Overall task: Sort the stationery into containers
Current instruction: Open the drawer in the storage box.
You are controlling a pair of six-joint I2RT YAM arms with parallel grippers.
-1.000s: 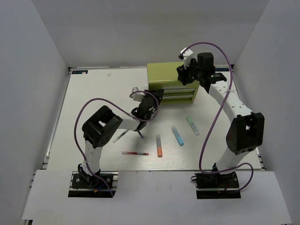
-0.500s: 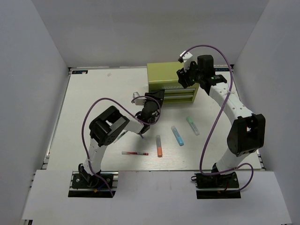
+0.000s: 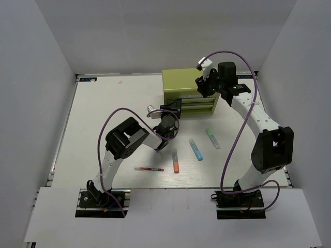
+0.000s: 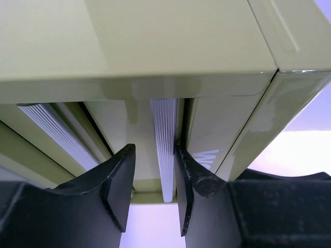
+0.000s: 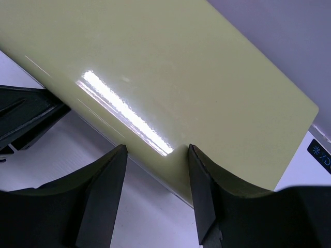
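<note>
The olive-green cabinet (image 3: 189, 88) stands at the back, its two drawers (image 3: 199, 105) facing the front. My left gripper (image 3: 173, 107) is at the left end of the drawers. In the left wrist view it (image 4: 154, 151) is open, with a ribbed silver drawer handle (image 4: 165, 155) between the jaws, close to the right finger (image 4: 189, 181). My right gripper (image 3: 205, 85) is open over the cabinet top (image 5: 170, 67), empty. The red-white pen (image 3: 149, 169), orange marker (image 3: 176, 161), blue marker (image 3: 195, 149) and mint green marker (image 3: 212, 138) lie on the table. The two dark-and-white pens are hidden by the left arm.
A second ribbed handle (image 4: 54, 132) shows left of the jaws. White walls enclose the table (image 3: 103, 119) on three sides. The left arm's elbow (image 3: 124, 140) hangs over the table's middle left.
My left arm has shifted right, turning the gripper at the drawer front. The right gripper has stayed over the cabinet top.
</note>
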